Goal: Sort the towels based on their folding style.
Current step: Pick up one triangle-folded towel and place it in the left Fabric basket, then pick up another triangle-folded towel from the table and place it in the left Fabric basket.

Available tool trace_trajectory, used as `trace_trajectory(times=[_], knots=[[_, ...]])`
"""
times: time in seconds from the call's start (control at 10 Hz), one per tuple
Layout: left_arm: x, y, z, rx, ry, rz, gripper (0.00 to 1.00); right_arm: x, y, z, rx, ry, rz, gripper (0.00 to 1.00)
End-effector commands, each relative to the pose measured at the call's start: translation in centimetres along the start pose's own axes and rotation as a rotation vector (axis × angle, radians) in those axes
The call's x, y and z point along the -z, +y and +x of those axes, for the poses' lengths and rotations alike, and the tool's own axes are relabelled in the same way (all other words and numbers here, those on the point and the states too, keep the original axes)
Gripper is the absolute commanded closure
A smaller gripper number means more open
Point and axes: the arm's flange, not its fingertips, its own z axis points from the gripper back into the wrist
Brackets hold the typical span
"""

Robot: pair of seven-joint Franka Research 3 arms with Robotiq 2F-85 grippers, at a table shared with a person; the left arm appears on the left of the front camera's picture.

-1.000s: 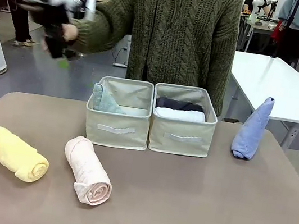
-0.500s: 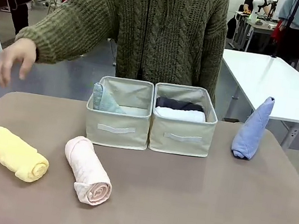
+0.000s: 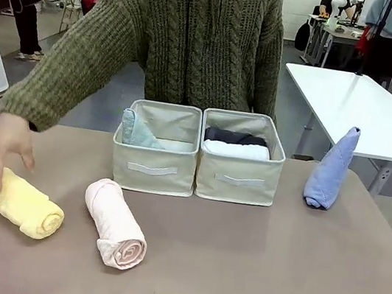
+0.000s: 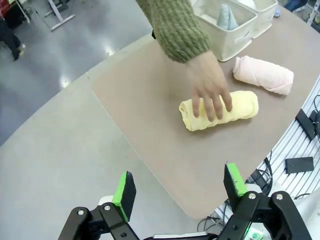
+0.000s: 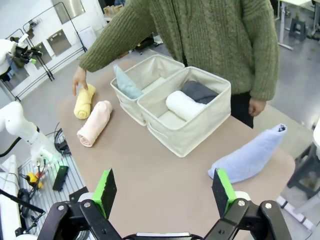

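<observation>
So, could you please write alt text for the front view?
A person in a green sweater rests a hand on a yellow rolled towel, beside a pink roll, on a brown table. Behind them, the left bin holds a teal towel, the right bin a white roll and a grey roll. A blue towel lies at the right.

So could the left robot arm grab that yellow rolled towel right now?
Probably not cleanly. The left gripper is open and looks down on the yellow towel with bare table between, but the person's hand lies across one end of the roll, so a grasp would likely meet the hand.
</observation>
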Motion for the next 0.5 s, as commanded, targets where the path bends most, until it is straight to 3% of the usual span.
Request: trace_trajectory(times=[0.0, 0.4], knots=[[-1.29, -0.55, -0.84, 0.003, -0.027, 0.003, 0.08, 0.14, 0.01, 0.02, -0.005, -0.017, 0.014, 0.0], [-1.29, -0.55, -0.84, 0.003, -0.027, 0.003, 0.08, 0.14, 0.01, 0.02, -0.005, -0.017, 0.014, 0.0]])
